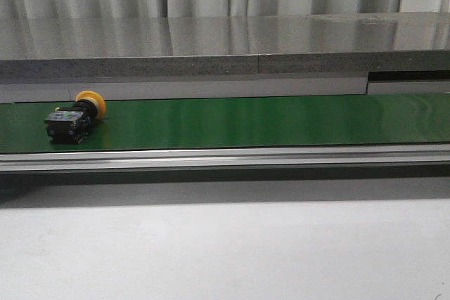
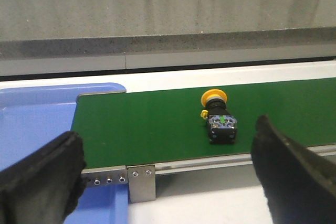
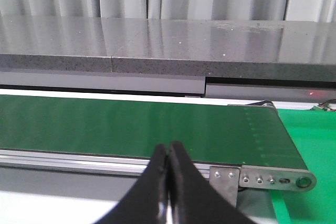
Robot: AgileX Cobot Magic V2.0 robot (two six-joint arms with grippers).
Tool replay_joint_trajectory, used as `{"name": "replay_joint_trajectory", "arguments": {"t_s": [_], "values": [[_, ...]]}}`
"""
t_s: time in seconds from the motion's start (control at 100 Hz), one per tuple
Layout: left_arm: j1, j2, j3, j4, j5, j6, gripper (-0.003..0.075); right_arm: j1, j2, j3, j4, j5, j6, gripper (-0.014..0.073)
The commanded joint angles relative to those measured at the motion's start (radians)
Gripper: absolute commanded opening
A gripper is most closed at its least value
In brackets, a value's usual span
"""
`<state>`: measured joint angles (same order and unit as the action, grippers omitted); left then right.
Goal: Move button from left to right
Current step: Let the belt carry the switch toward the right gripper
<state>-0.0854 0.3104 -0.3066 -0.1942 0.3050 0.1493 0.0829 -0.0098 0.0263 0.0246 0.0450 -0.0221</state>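
The button (image 1: pixel 74 119) lies on its side at the left end of the green conveyor belt (image 1: pixel 267 121), its yellow cap away from the camera and its black body nearer. The left wrist view shows the button (image 2: pixel 219 118) beyond my left gripper (image 2: pixel 167 153), which is open, its fingers (image 2: pixel 44 169) spread wide, with nothing between them. The button lies off toward the one finger, apart from it. My right gripper (image 3: pixel 168 153) is shut and empty, hanging in front of the belt's right end (image 3: pixel 262 140). Neither gripper appears in the front view.
A blue tray (image 2: pixel 31 124) sits past the belt's left end. A green bin (image 3: pixel 310 145) sits past the right end. A grey stone ledge (image 1: pixel 225 50) runs behind the belt, a metal rail (image 1: pixel 225 157) along its front, and a white table surface (image 1: pixel 225 251) below.
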Motion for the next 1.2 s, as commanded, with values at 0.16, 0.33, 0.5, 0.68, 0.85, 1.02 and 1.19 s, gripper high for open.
{"name": "replay_joint_trajectory", "arguments": {"t_s": [0.16,0.33,0.5,0.68,0.85,1.02,1.19], "values": [[0.002,0.006,-0.025,-0.006,-0.090,-0.010,0.0488,0.003,-0.019,-0.016,-0.005,-0.086,-0.001,-0.0068],[0.002,0.006,-0.025,-0.006,-0.090,-0.010,0.0305,0.003,-0.019,-0.016,-0.005,-0.086,-0.001,-0.0068],[0.002,0.006,-0.025,-0.006,-0.090,-0.010,0.0119,0.003,-0.019,-0.016,-0.005,-0.086,-0.001,-0.0068],[0.002,0.006,-0.025,-0.006,-0.090,-0.010,-0.0020,0.003,-0.019,-0.016,-0.005,-0.086,-0.001,-0.0068],[0.002,0.006,-0.025,-0.006,-0.090,-0.010,-0.0020,0.003,-0.019,-0.016,-0.005,-0.086,-0.001,-0.0068],[0.002,0.006,-0.025,-0.006,-0.090,-0.010,-0.0020,0.003,-0.019,-0.016,-0.005,-0.086,-0.001,-0.0068],[0.002,0.006,-0.025,-0.006,-0.090,-0.010,-0.0020,0.003,-0.019,-0.016,-0.006,-0.147,-0.001,-0.0068]]}}
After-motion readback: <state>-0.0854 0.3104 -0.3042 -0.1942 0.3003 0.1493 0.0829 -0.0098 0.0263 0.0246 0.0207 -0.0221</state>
